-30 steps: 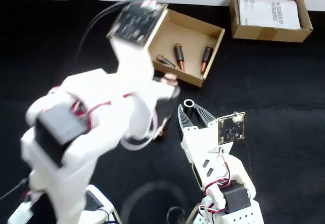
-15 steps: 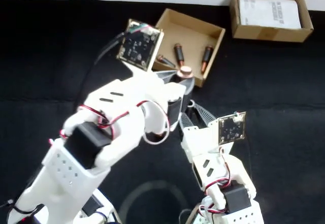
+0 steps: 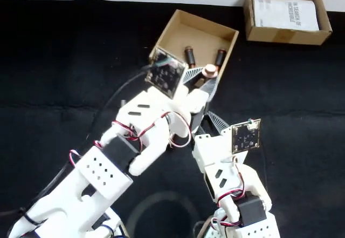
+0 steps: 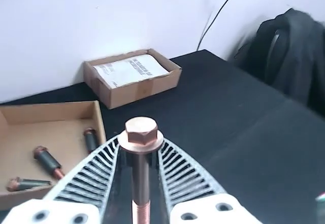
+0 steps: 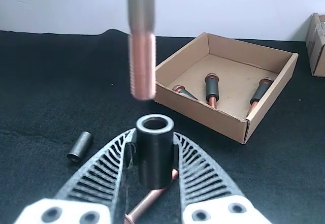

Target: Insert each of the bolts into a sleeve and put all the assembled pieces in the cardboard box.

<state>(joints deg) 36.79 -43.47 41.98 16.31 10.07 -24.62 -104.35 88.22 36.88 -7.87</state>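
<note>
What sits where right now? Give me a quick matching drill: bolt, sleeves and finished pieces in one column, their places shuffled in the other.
Things
1. hanging bolt
2. upright sleeve
3. sleeve lying on its side
4. three assembled pieces

Places
A. inside the cardboard box
B. clamped in the right gripper
C. loose on the black table
D. clamped in the left gripper, just above the upright sleeve

Pairs: 1-D, 2-B, 3-C, 4-A
</note>
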